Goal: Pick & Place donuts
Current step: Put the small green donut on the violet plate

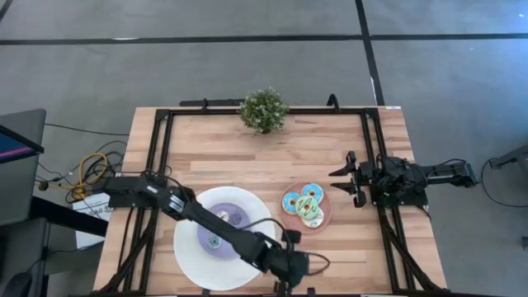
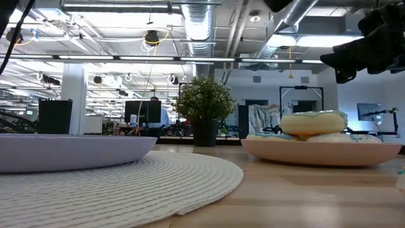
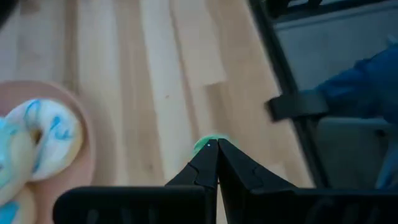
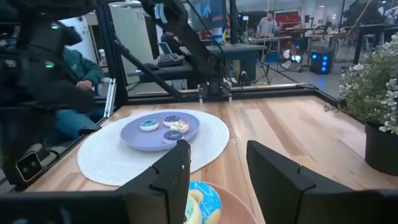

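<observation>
The pale butcher-block wooden surface [image 1: 247, 157], boxed by a black metal frame, carries a large round white woven mat [image 1: 188, 247] with a shallow purple plate [image 4: 134, 140] at its centre, a smaller round pink plate [image 1: 324, 216] beside it, and a small potted green plant [image 1: 264, 109] at the far edge. Glossy toy donuts [image 1: 306, 204] with blue, white and green icing lie heaped on the pink plate, while four tiny donuts [image 4: 165, 127] sit in the purple plate — the right wrist view shows these clearly, the low view hides them behind the rim. The left gripper [image 3: 216, 152] is low at the near edge of the surface beside the pink plate, its jaws pressed together with a bit of green showing right at the tips; whether they pinch it cannot be told. The right gripper [image 1: 345, 184] hovers just beside the pink plate, jaws apart and empty.
</observation>
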`<state>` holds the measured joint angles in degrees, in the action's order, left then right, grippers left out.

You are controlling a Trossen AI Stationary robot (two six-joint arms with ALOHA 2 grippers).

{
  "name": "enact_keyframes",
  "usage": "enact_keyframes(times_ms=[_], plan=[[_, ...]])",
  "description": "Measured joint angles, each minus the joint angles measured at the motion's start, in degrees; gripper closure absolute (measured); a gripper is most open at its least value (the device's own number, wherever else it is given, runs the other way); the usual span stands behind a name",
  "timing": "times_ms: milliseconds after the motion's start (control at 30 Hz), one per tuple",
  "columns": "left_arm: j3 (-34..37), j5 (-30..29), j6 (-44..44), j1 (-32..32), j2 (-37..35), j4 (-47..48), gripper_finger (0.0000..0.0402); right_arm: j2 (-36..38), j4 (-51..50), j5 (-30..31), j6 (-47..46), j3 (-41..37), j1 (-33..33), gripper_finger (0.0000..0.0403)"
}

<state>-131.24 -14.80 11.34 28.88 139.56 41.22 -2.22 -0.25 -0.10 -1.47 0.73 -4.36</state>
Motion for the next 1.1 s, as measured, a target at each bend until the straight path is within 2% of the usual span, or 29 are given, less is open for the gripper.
enact_keyframes(times_ms=[100,267,367,500,667,800,933,1100], plan=[[-3.86,-2.05,-0.91,0.18,2.70,-0.50,0.0398,-0.02,-0.02,0.00,-0.01,0.00,0.00,0.0254],[-3.32,-0.96,-0.68,-1.26,3.03,-1.11,0.0358,-0.02,-0.04,0.00,-0.01,0.00,0.00,0.0259],[-3.32,3.44,2.06,-2.20,3.07,-0.25,0.0314,-0.02,-0.04,0.00,-0.01,0.00,0.00,0.0259],[-3.30,7.18,1.47,-2.89,3.14,-0.68,0.0244,-0.02,-0.07,0.00,-0.02,0.00,0.00,0.0257],[-3.28,7.38,-2.76,-2.97,3.14,-0.12,0.0158,-0.02,-0.09,0.00,-0.03,0.00,0.00,0.0255],[-2.50,6.76,-6.50,-2.60,4.30,-0.30,0.0107,-0.02,-0.09,0.01,-0.03,0.00,0.00,0.0258],[-2.12,7.70,-8.49,-2.46,6.45,-2.62,0.0076,0.03,0.04,0.06,-0.03,0.00,0.00,0.0259],[-1.56,11.61,-6.05,-3.02,7.16,-5.48,0.0066,-0.81,0.19,0.28,-0.05,0.00,0.01,0.0256]])
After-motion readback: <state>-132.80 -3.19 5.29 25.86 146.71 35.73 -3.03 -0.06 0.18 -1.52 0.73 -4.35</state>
